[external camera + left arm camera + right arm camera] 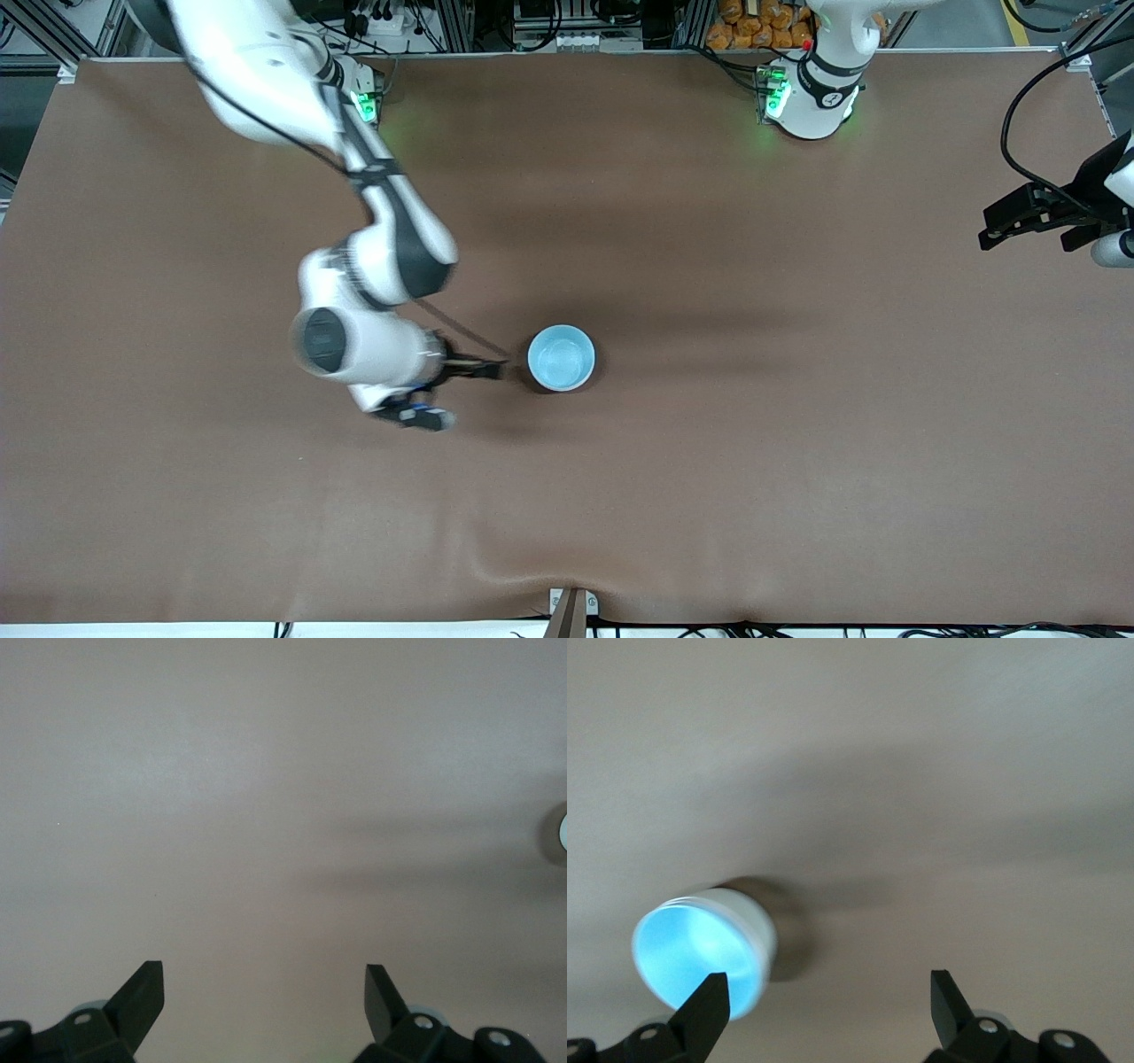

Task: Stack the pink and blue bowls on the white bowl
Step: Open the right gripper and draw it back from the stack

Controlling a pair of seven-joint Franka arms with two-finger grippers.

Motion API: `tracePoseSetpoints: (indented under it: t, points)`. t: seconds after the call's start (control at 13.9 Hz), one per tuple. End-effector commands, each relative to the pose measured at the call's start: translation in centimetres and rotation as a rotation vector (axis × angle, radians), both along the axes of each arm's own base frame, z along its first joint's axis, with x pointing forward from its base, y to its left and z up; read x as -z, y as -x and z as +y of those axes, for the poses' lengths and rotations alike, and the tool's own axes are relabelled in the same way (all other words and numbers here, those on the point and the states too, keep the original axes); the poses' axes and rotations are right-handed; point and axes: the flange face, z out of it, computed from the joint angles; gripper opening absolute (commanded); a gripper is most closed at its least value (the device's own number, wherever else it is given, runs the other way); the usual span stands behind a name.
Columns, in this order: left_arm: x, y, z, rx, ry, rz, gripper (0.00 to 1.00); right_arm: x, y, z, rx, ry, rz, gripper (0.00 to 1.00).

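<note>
Glossy sky-blue bowl [561, 357] is sitting mid-frame; my right pincer [496, 368] is gaping empty beside it, so I'm backing off level; left pincer [264, 992] is waiting open.

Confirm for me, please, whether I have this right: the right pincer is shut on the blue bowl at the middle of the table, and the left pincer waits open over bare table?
Not quite: the right pincer is open and holds nothing, as the right wrist view shows; it is beside the blue bowl. The left pincer does wait open over bare table.
</note>
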Motion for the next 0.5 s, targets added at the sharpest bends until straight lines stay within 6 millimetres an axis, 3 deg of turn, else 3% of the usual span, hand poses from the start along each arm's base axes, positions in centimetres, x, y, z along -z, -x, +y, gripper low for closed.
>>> tracePoseSetpoints:
  t: [0.0,0.22,0.36,0.43]
  points:
    - [-0.3,0.1,-0.2,-0.006,0.023,0.003,1.0,-4.7,2.3,-8.8,-0.085,0.08,-0.027,1.0]
    - [-0.3,0.1,-0.1,-0.008,0.023,0.003,1.0,-8.3,5.3,-19.7,-0.128,0.056,-0.061,1.0]
    - [-0.3,0.1,-0.1,-0.008,0.023,0.003,1.0,-11.1,7.6,-25.3,-0.12,0.06,-0.072,1.0]
    - [-0.3,0.1,0.0,-0.009,0.023,0.003,1.0,-12.5,8.4,-26.9,-0.126,0.082,-0.056,1.0]
